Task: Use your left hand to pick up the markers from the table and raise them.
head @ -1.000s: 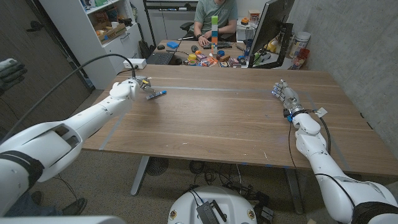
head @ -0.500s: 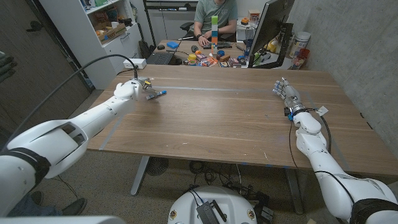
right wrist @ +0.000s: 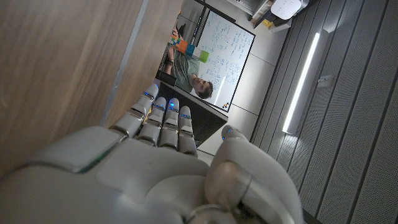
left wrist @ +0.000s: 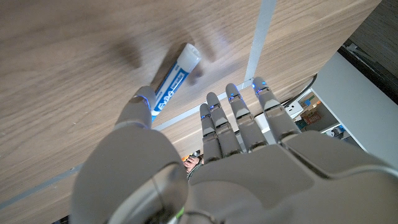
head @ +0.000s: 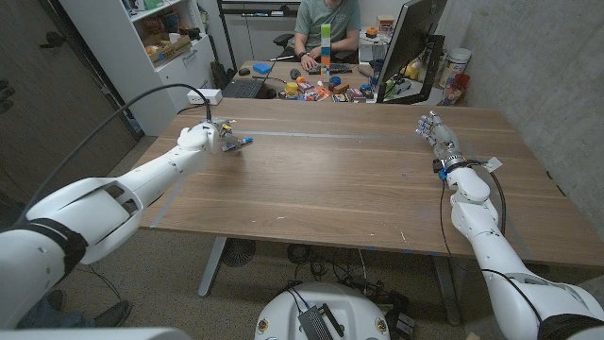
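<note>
A white marker with a blue label and cap (head: 237, 144) lies on the wooden table (head: 330, 194) near its far left corner; it looks single. My left hand (head: 202, 137) reaches it from the left. In the left wrist view the thumb tip (left wrist: 142, 103) touches the marker's (left wrist: 175, 79) near end, while the fingers (left wrist: 239, 118) stretch out straight beside it, apart from it. Whether the marker is off the wood I cannot tell. My right hand (head: 435, 133) points level forward above the table at the far right, holding nothing, with its fingers (right wrist: 163, 121) extended.
A white power strip (head: 204, 95) with a black cable sits just beyond the table's far left corner. Pale tape lines (head: 311, 135) cross the tabletop. Behind are a cluttered desk (head: 321, 87), a monitor (head: 415, 42) and a seated person (head: 326, 24).
My left hand has barely moved, its opening unchanged. The right hand has risen slightly.
</note>
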`<state>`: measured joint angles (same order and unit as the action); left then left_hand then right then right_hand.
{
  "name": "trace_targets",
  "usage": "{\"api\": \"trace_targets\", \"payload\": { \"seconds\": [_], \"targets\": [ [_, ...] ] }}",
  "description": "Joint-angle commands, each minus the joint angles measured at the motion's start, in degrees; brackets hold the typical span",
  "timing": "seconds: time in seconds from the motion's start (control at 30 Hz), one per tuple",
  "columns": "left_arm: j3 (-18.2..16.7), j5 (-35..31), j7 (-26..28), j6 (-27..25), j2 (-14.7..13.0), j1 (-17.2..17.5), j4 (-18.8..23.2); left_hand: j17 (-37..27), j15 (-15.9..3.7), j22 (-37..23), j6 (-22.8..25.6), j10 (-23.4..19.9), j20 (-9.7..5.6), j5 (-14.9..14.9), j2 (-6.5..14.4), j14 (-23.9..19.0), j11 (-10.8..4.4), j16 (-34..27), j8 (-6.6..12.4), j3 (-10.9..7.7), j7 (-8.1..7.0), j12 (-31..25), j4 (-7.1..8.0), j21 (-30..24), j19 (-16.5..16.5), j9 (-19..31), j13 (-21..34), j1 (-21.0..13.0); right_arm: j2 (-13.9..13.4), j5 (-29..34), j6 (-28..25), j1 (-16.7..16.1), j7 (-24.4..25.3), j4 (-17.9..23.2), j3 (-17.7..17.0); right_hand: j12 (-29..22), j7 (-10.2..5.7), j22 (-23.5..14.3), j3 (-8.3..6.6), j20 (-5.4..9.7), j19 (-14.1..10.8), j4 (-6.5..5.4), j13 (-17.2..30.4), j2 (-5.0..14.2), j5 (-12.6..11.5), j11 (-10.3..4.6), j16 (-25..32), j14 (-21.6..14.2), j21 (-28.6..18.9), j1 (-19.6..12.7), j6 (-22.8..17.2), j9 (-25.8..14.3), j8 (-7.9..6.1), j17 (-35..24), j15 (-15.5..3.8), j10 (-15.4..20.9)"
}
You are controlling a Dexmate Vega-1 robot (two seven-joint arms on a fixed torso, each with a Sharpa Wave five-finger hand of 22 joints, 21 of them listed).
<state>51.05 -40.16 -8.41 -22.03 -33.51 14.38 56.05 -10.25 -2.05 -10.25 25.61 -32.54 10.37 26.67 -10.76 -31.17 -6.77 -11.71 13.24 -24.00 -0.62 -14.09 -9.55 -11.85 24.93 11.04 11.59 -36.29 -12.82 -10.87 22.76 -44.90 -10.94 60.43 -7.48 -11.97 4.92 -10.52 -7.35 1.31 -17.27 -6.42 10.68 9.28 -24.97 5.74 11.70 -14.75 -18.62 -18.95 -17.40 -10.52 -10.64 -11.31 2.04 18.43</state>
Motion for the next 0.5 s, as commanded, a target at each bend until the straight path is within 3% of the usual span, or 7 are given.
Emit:
{"api": "trace_targets", "payload": {
  "seconds": [0.03,0.5],
  "targets": [
    [1.7,0.0,1.2,0.7,2.6,-2.1,-5.4,-0.3,0.0,-0.2,0.6,-0.8,0.24,-0.1,0.2,-0.6,0.02,-0.1,0.06,0.45,0.13,-0.4,-0.02,0.2,0.2,0.1,0.3,0.0,0.2,-0.4,0.8,-1.4,0.7,2.6,0.0,-0.5,0.01,-0.1,0.24,-0.22,-0.7,0.07,0.1,-0.03,0.3,-0.12,0.1,-0.6,0.2,0.6,-0.4,-0.2,-0.53,-0.3,-0.25,0.5],
    [2.0,0.6,3.0,-0.2,3.6,-1.5,-5.7,-0.3,-0.44,-0.3,4.9,-4.7,-0.94,-0.3,0.8,-3.5,-0.32,-0.7,1.17,0.66,-0.34,-1.3,-0.18,-0.3,1.6,0.1,0.3,-1.6,0.0,-0.5,2.2,-0.2,0.0,0.6,0.2,-0.5,-0.03,-0.1,0.35,-0.59,-1.0,0.1,0.1,-0.06,0.3,-0.12,0.2,-0.9,0.3,0.7,-0.5,-0.2,-0.55,-0.3,-0.29,0.6]
  ]
}}
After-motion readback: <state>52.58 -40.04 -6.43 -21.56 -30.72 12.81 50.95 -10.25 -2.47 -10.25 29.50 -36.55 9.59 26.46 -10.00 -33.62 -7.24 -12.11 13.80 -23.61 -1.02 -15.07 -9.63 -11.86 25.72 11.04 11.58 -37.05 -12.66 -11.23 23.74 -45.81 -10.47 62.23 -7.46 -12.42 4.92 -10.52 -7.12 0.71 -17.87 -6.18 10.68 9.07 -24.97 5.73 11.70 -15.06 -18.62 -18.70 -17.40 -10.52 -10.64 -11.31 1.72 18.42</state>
